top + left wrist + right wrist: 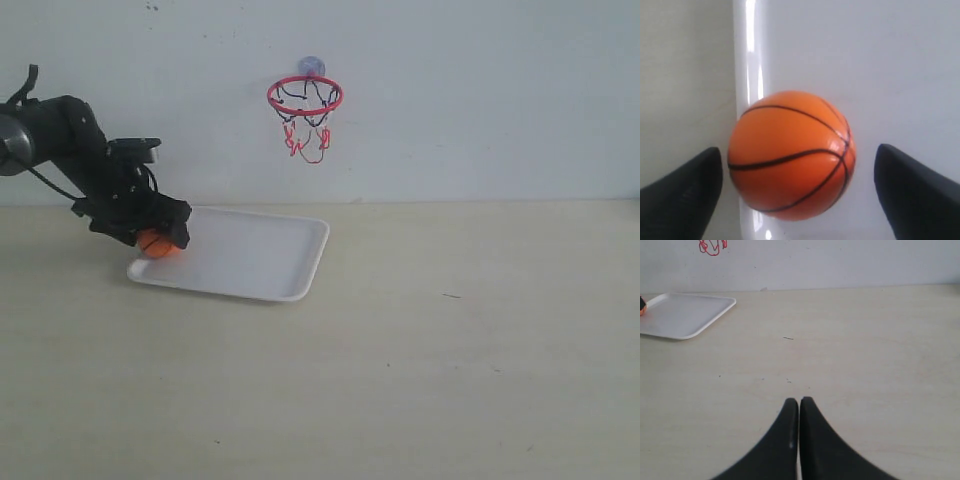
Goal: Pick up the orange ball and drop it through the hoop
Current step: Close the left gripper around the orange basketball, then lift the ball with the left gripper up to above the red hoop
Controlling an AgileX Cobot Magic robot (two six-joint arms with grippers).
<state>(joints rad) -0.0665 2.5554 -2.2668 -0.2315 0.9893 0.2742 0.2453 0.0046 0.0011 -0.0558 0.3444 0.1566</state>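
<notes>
The orange ball (790, 165) sits on the left end of the white tray (265, 260), against its raised rim (747, 60). My left gripper (797, 150) is open and straddles the ball, one black finger on each side with a small gap to the ball. In the exterior view the left gripper (163, 232) is lowered over the ball (156, 245), which peeks out beneath it. The hoop (305, 96) with its red ring and string net hangs on the back wall, above the tray. My right gripper (799, 401) is shut with nothing in it, hovering over bare table.
The tray (687, 315) lies far off in the right wrist view, with the tip of the hoop's net (712, 247) above it. The pale table (450, 350) stretches to the right and front. The right arm does not show in the exterior view.
</notes>
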